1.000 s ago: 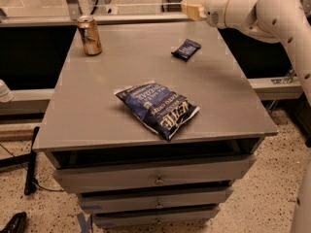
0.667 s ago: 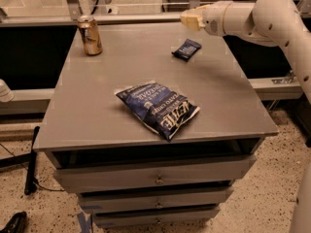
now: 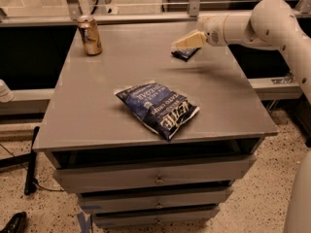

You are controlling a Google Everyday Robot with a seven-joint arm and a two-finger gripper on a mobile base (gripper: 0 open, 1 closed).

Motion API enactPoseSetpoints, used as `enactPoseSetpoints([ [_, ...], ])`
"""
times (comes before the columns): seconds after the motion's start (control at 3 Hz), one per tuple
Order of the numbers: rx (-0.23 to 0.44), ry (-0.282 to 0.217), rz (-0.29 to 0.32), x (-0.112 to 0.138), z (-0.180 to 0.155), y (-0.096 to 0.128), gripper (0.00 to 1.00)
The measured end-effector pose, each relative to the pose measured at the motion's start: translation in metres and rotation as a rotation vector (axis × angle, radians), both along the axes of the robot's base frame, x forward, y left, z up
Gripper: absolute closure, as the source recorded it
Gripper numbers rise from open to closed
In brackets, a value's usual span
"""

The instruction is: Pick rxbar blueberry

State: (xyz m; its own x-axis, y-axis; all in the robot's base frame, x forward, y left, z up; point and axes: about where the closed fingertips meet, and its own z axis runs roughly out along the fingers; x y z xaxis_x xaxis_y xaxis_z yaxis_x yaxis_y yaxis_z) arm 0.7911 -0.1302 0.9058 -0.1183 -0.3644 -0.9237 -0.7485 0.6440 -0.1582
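The rxbar blueberry (image 3: pixel 185 54) is a small flat dark navy bar lying near the far right of the grey table top (image 3: pixel 121 76). The gripper (image 3: pixel 186 41), cream-coloured, on the end of the white arm reaching in from the right, hangs just above the bar and covers its upper part. The fingers point down and left toward the bar.
A large crinkled blue-and-white chip bag (image 3: pixel 158 108) lies in the middle front of the table. A tan drink can (image 3: pixel 90 35) stands at the far left corner. Drawers (image 3: pixel 155 179) sit below the top. A glass rail runs behind the table.
The gripper has moved almost straight down to just above the bar. The bar, bag and can have not moved.
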Motion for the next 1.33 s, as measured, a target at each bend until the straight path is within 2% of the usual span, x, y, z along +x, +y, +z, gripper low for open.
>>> enactPoseSetpoints([
  [0.67,-0.052,0.075,0.063,-0.003,-0.042,0.008,0.00],
  [1.33,-0.078,0.114,0.104,-0.002,-0.064,0.020,0.00],
])
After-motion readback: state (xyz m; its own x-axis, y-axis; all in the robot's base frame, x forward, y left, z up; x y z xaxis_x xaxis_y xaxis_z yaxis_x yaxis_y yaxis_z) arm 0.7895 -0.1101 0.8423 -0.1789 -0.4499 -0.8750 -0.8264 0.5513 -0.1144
